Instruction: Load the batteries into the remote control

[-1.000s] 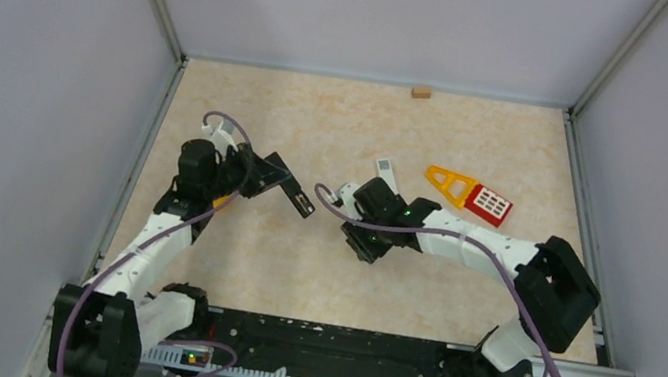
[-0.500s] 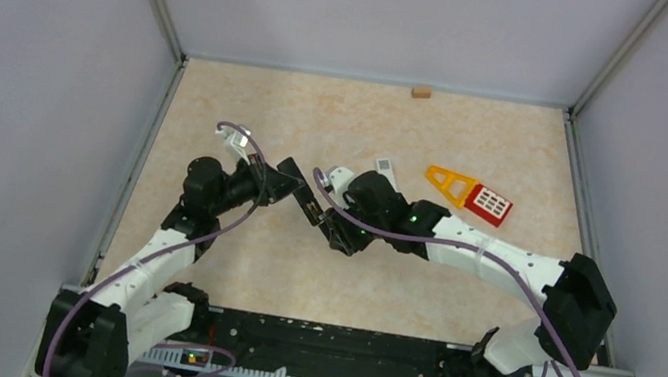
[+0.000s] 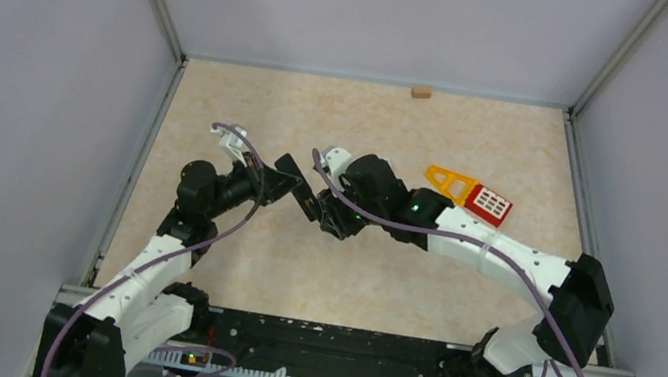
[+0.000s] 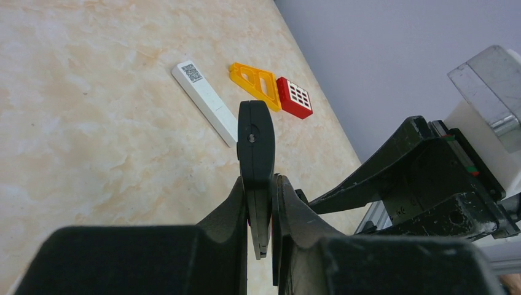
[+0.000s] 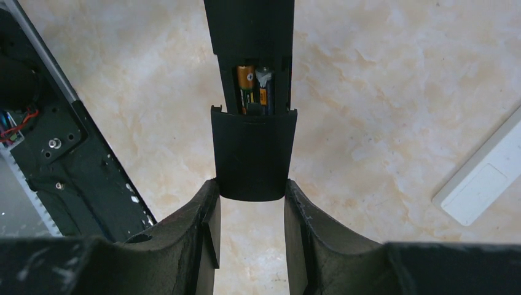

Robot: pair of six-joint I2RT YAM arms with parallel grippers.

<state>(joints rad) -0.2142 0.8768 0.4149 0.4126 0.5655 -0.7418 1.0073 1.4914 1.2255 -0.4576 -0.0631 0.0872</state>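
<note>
My left gripper [image 3: 282,182] [image 4: 261,184] is shut on a black remote [image 3: 298,188] and holds it above the table; in the left wrist view the remote [image 4: 255,141] shows edge-on between the fingers. In the right wrist view its open compartment holds two batteries [image 5: 255,86], one orange-gold and one grey-green. A black cover [image 5: 253,153] sits half over the compartment. My right gripper [image 3: 325,209] [image 5: 252,187] has its fingertips pressed on both sides of the cover's near end. A white remote [image 4: 206,101] [image 5: 485,178] lies on the table beyond.
An orange-and-red plastic toy [image 3: 468,194] [image 4: 270,89] lies right of the white remote. A small wooden block [image 3: 420,91] sits at the back wall. Grey walls close in three sides. The two arms meet mid-table.
The right gripper has swung left to the black remote and now has its end between the fingers. The left gripper has held the remote roughly in place.
</note>
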